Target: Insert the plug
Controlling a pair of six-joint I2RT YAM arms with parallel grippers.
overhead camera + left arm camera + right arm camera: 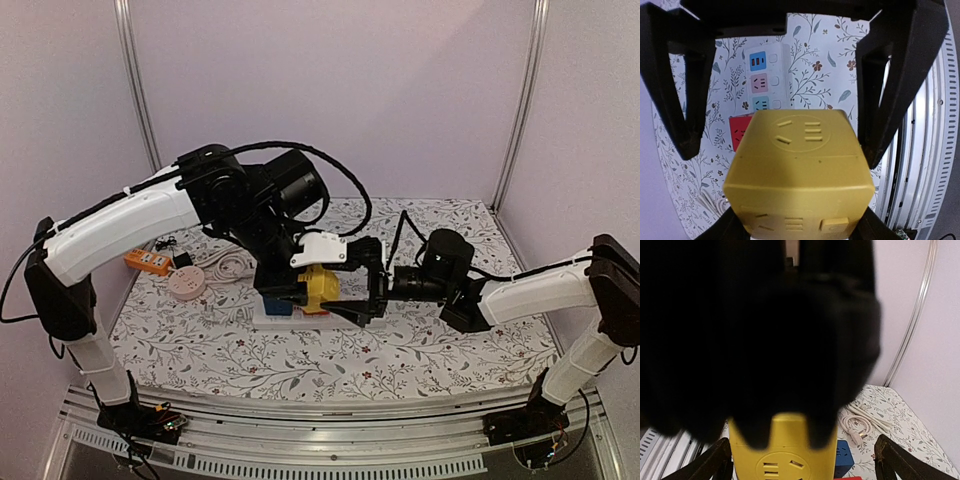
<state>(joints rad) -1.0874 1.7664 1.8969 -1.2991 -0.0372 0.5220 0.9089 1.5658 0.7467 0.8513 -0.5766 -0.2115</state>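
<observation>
Half closed, the left fingers (724, 231) pinch the yellow cube plug (800, 170) by its lower sides. The right fingers (715, 460) stand spread as wide as they go, one on each side of the cube, holding nothing. The cube hangs above the middle of the bench (450, 350), over the middle of the white strip (780, 90), which it partly hides from the left wrist camera.

Its prongs do not show in any view, so I cannot tell which face carries them or whether they point down at a socket. If they are turned or off-centre when the cube goes down, they would likely strike the strip's face rather than enter.

The grip sits low on a bulky cube, so a push against the strip could tip it between the fingers. The right fingers are very close; closing or shifting off-line could knock the cube askew, or leave it dropped if the left lets go early. The strip looks loose on the bench and may slide under pressure.

A red cube (740, 132) and a blue cube (277, 303) crowd the strip just to the left, possibly plugged into it, leaving little room. At the far left lie an orange strip (147, 262), a pink round socket (186, 285) and a white cable (230, 266), well apart.
</observation>
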